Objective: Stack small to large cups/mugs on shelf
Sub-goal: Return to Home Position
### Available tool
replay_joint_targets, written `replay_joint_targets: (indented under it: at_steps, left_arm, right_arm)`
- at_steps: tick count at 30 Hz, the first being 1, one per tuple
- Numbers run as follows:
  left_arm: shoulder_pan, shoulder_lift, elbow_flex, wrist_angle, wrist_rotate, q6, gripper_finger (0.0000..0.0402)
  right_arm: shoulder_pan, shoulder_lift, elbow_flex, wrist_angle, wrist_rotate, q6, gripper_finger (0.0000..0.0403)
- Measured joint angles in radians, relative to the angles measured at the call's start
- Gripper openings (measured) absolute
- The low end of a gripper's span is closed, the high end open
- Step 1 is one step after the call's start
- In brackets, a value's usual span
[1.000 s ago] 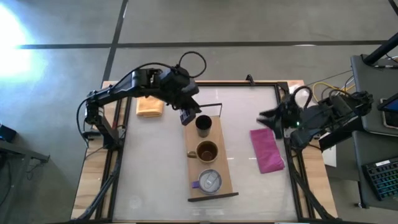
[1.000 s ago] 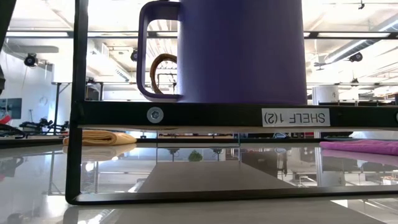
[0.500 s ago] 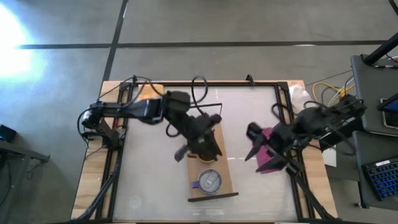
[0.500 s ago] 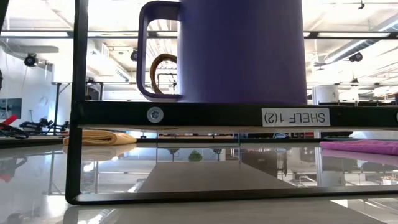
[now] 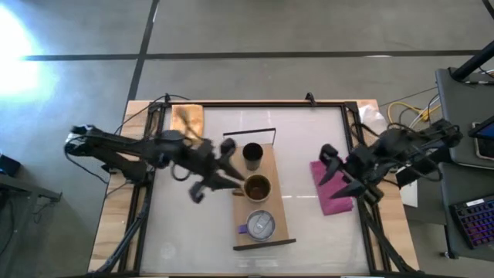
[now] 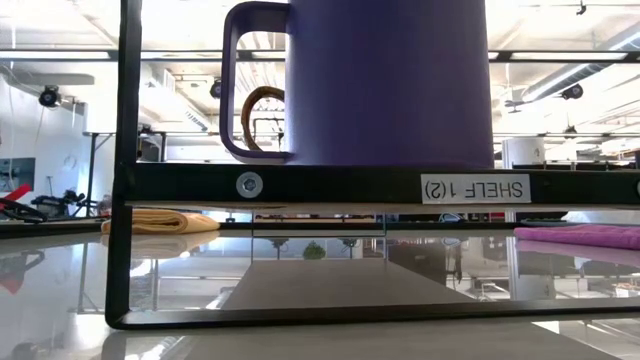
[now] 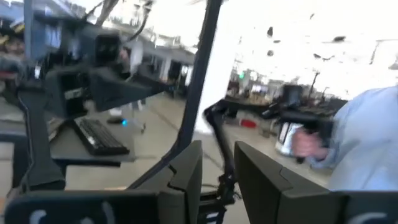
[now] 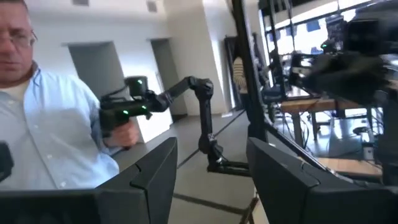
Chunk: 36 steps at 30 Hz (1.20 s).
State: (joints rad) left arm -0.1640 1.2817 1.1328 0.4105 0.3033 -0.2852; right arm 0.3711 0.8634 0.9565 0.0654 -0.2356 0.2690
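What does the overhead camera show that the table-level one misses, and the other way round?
Only the high view shows the left arm and right arm, the black cup and the brown mug's open top. Only the low view shows the white label on the frame and the room behind. Both show the shelf, the purple-handled mug, the orange cloth and the magenta cloth.

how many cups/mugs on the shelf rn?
3, in a row on the long light-wood shelf board: small black cylindrical cup at one end, brown handled mug in the middle, wide silvery-grey mug with purple handle at the other end. None look hidden.
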Motion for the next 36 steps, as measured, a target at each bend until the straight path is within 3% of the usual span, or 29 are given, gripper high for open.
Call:
replay_joint_targets:
  at_steps: [6,11,16,23,27,36]
  left_arm:
    - [0.008,-0.2,-0.256,0.034,-0.067,-0.025,0.008]
    - [0.032,-0.383,-0.389,-0.069,-0.089,-0.073,0.008]
    - [0.033,-0.555,-0.493,-0.165,-0.186,-0.076,0.008]
    - [0.033,-0.772,-0.599,-0.321,-0.32,-0.074,0.008]
    - [0.033,-0.848,-0.668,-0.362,-0.337,-0.075,0.008]
    - [0.033,-1.111,-0.83,-0.366,-0.339,-0.08,0.008]
  right_arm:
    - [-0.028,-0.242,-0.205,0.024,0.044,0.04,0.0187]
    - [-0.04,-0.415,-0.317,0.013,0.145,-0.03,0.0187]
    - [-0.041,-0.566,-0.394,-0.044,0.233,-0.053,0.0187]
    - [-0.041,-0.679,-0.463,-0.107,0.283,-0.043,0.0187]
    - [-0.041,-0.729,-0.505,-0.179,0.307,-0.034,0.0187]
    - [-0.041,-0.861,-0.615,-0.124,0.319,-0.032,0.0187]
